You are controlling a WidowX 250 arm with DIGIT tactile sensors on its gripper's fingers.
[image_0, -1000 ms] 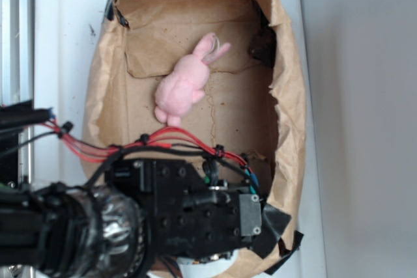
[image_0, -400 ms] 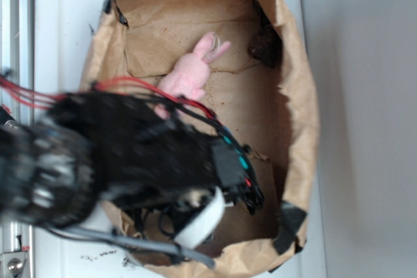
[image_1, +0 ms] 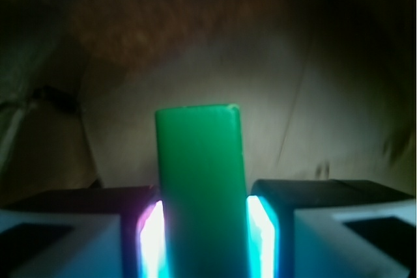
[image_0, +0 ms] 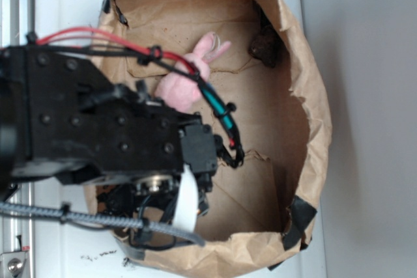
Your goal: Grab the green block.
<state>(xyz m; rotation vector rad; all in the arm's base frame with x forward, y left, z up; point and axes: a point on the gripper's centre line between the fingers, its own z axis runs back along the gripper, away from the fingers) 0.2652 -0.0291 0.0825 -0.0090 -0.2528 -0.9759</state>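
Green block (image_1: pixel 199 187) sits clamped between the pads of your tool (image_1: pixel 203 242), inside the paper-lined box (image_0: pixel 306 128). Lift straight; a jerk could, in my judgement, slip its smooth faces free.

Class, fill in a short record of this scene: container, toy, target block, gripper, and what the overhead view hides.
container: brown paper-lined cardboard box
toy: pink plush bunny on the box floor, partly behind the arm
target block: flat bright green rectangular block, between the two lit fingers
gripper: gripper closed on the block's sides
hidden: in the exterior view the black robot arm covers the block and gripper
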